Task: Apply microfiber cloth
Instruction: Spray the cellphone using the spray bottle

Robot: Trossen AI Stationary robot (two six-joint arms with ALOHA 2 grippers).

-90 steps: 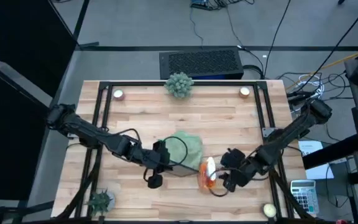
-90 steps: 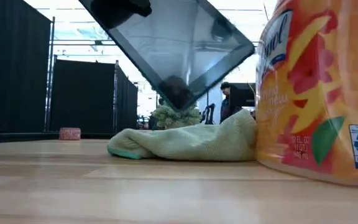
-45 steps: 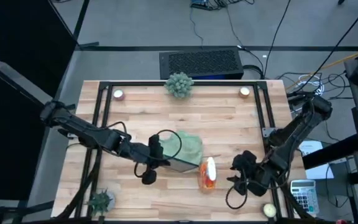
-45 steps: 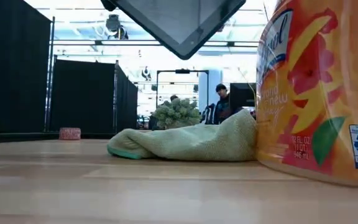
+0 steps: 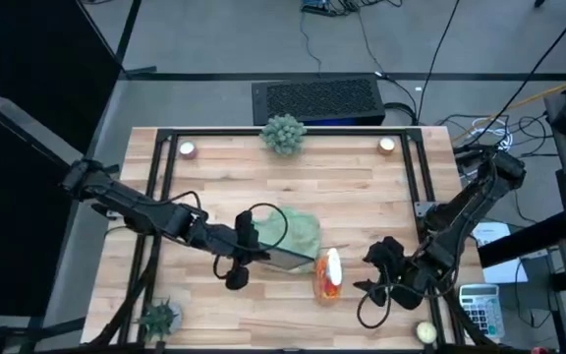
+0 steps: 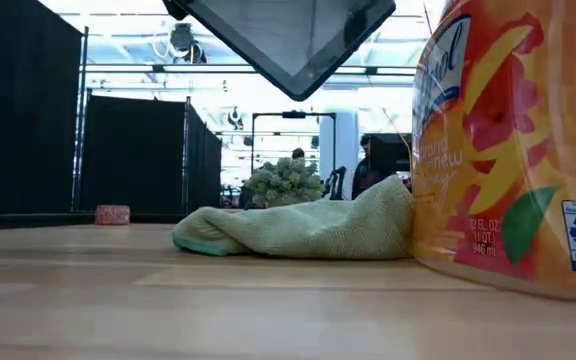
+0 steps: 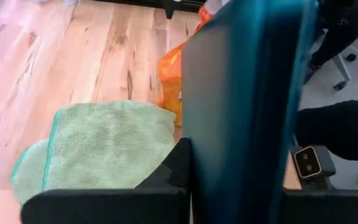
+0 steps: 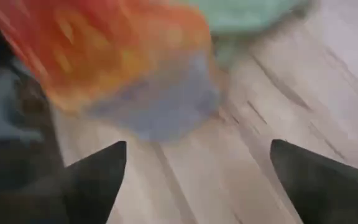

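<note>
The left gripper [image 5: 247, 248] clamps the dark tablet [image 5: 283, 258], raised above the table [image 5: 362, 197]. Beside it, the microfiber cloth [image 5: 298, 231] lies bunched mid-table, touching the orange bottle [image 5: 329, 275]. Farther right, the right gripper [image 5: 373, 278] hangs spread and empty.

From above, the dark flat tablet [image 5: 281, 259] hides the near edge of the soft pale sage-green microfiber cloth [image 5: 298, 229]. In the low view the tablet [image 6: 290, 38] is cut off by the top edge, and the orange plastic bottle [image 6: 513, 150] by the top and right edges; that bottle also hides the cloth's [image 6: 303, 229] right end. The right wrist view is blurred: the bottle [image 8: 104, 56] is an orange smear.
</note>
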